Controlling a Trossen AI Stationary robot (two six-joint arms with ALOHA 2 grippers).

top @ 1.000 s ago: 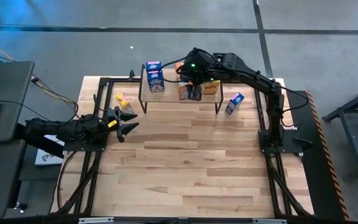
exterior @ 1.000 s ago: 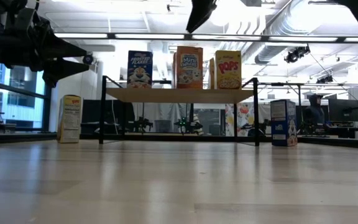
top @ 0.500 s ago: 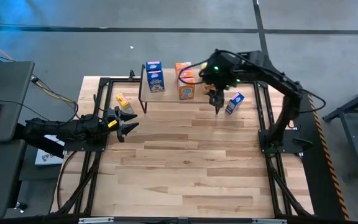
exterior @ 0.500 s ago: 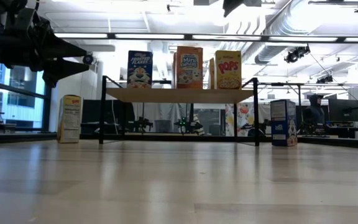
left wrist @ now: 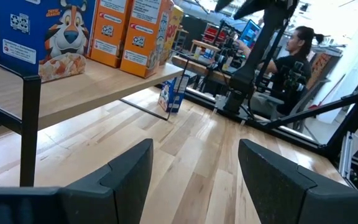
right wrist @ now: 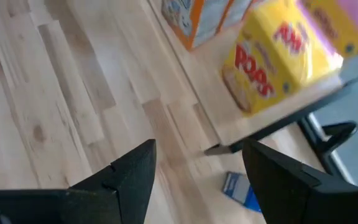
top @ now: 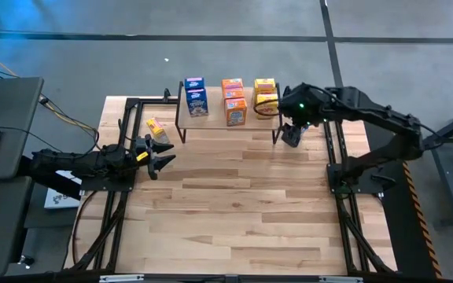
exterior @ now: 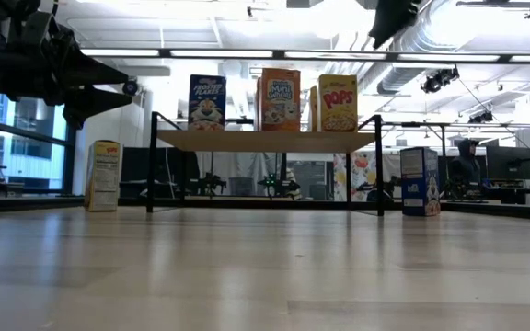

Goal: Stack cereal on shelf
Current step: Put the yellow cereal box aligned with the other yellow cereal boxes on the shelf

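I'm seeing the right gripper (top: 291,135) swung off the shelf (top: 219,119) since a second ago; it is now hanging past the shelf's right end, above the blue box (exterior: 419,181) on the table there. Its fingers (right wrist: 129,177) are standing wide with nothing between them. That blue box (right wrist: 244,190) is sitting just beside the shelf's right leg (exterior: 380,165). On the plank I'm counting blue (top: 196,97), orange (top: 235,105) and yellow (top: 266,96) boxes, upright, in two rows. A yellow box (top: 156,126) is standing on the table left of the shelf. The left gripper (top: 157,155) is waiting near it, fingers (left wrist: 126,174) spread and empty. A person (left wrist: 291,59) is sitting beyond the table.
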